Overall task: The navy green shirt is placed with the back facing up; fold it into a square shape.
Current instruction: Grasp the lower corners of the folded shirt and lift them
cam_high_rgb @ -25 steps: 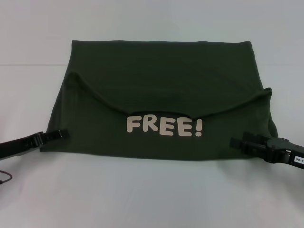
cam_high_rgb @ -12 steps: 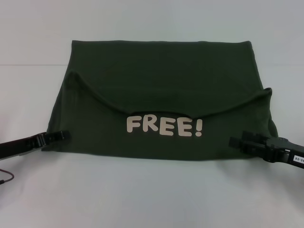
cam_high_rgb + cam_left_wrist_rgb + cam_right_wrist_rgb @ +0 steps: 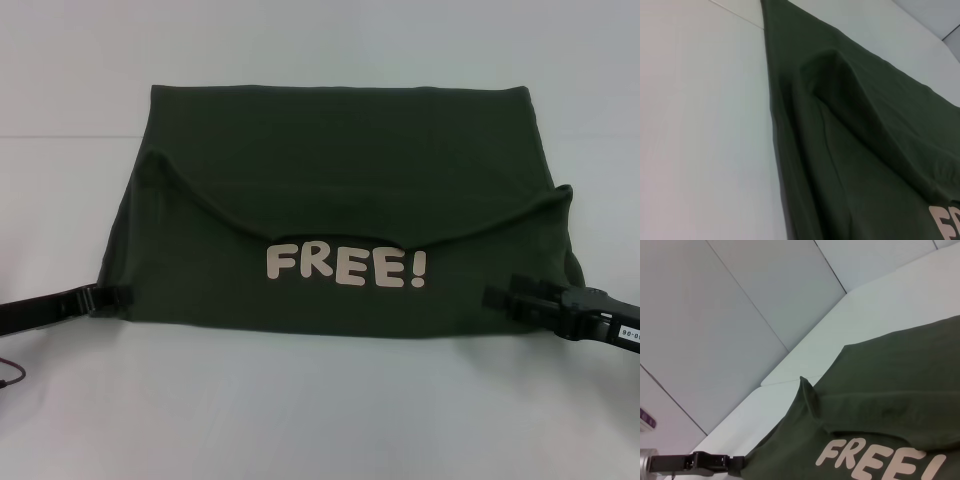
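Observation:
The navy green shirt point(image 3: 340, 190) lies flat across the middle of the table, partly folded. A curved flap covers its upper part and cream "FREE!" lettering point(image 3: 346, 265) faces up below the flap. My left gripper point(image 3: 118, 295) is low at the shirt's near left corner, closing on the cloth edge; the right wrist view shows this left gripper point(image 3: 735, 462) meeting that corner. My right gripper point(image 3: 492, 297) rests over the shirt's near right edge, just right of the lettering. The left wrist view shows the shirt's left edge point(image 3: 850, 150), part of the lettering and bare table.
The white table point(image 3: 320, 410) surrounds the shirt on every side. A thin cable point(image 3: 10, 378) lies near the front left edge. Pale wall panels point(image 3: 740, 315) rise behind the table in the right wrist view.
My left gripper has come down a little and is closing. The right gripper has barely moved.

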Controlling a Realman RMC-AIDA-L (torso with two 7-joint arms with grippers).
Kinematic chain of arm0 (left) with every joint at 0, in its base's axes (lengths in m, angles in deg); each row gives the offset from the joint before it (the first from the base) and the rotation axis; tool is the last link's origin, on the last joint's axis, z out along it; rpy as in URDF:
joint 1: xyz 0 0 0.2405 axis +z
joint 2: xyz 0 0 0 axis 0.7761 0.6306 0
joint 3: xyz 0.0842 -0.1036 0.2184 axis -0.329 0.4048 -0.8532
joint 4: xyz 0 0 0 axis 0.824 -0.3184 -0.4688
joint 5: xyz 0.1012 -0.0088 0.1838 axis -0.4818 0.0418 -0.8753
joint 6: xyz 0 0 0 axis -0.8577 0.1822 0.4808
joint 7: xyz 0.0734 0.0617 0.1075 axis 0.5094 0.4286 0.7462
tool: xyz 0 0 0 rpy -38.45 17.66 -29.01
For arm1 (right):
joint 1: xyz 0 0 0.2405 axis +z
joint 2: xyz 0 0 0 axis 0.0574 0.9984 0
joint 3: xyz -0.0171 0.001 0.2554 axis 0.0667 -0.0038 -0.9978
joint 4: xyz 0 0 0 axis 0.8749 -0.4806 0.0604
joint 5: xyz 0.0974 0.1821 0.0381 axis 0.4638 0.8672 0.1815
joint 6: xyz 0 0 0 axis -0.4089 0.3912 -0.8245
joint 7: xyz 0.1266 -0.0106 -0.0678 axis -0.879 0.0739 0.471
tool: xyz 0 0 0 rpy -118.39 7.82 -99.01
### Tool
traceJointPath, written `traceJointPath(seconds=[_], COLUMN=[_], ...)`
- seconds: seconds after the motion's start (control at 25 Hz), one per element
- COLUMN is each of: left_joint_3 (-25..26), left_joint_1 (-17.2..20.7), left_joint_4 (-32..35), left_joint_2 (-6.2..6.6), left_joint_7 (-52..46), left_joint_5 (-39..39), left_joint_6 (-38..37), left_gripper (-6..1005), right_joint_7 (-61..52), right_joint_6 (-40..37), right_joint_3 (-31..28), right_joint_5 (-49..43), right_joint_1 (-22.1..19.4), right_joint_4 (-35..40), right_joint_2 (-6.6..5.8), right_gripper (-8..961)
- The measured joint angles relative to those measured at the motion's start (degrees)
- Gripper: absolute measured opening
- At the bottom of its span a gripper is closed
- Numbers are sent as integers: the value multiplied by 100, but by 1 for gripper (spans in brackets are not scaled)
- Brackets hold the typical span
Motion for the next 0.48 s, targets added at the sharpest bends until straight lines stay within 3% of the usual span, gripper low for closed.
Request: traceJointPath(seconds=[0.32,0.48], left_joint_3=[-62,-60], left_joint_1=[-23,-34], left_joint_4=[0,0], left_joint_2=[2,15], left_joint_7=[-4,-2], left_joint_5=[-1,-1], left_joint_6=[-29,-44], left_gripper=[110,56], right_joint_7=[-9,-89], right_joint_6=[-16,-45], right_joint_3=[-10,-16], right_joint_5=[27,42], right_joint_1=[2,8], right_joint_4=[0,4], right_joint_2=[0,-9], right_gripper=[872,871])
